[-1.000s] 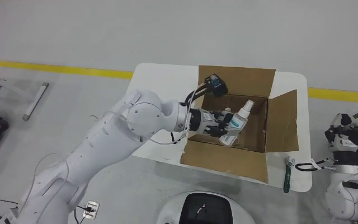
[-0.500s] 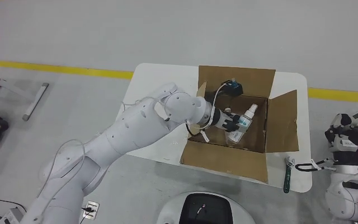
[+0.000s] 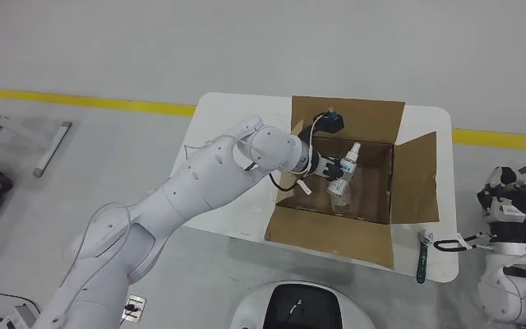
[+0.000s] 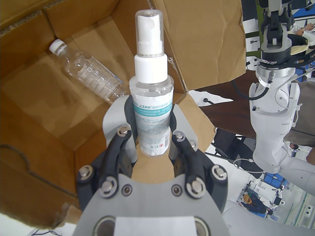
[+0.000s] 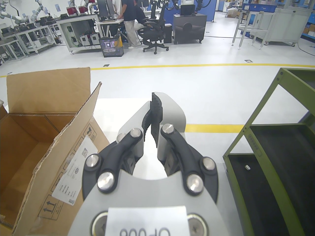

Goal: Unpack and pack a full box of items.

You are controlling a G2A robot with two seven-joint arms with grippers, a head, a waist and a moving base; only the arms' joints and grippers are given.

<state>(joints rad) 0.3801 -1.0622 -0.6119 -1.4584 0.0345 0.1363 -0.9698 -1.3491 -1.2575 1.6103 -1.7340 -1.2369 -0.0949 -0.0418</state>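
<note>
Here, from above, the left gripper (image 3: 335, 171) holds the spray bottle (image 3: 347, 164) over the open box (image 3: 329, 234). Up close, it squeezes the bottle's label part, a good spot; the bottle looks light, hard and slippery. The right gripper (image 5: 153, 120) is pinched together on nothing, beside the box.

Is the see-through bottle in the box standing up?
No, the clear plastic bottle lies on its side on the floor of the cardboard box.

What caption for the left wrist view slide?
Left end effector grips clear white-capped spray bottle over open brown cardboard box holding a clear plastic bottle.
</note>
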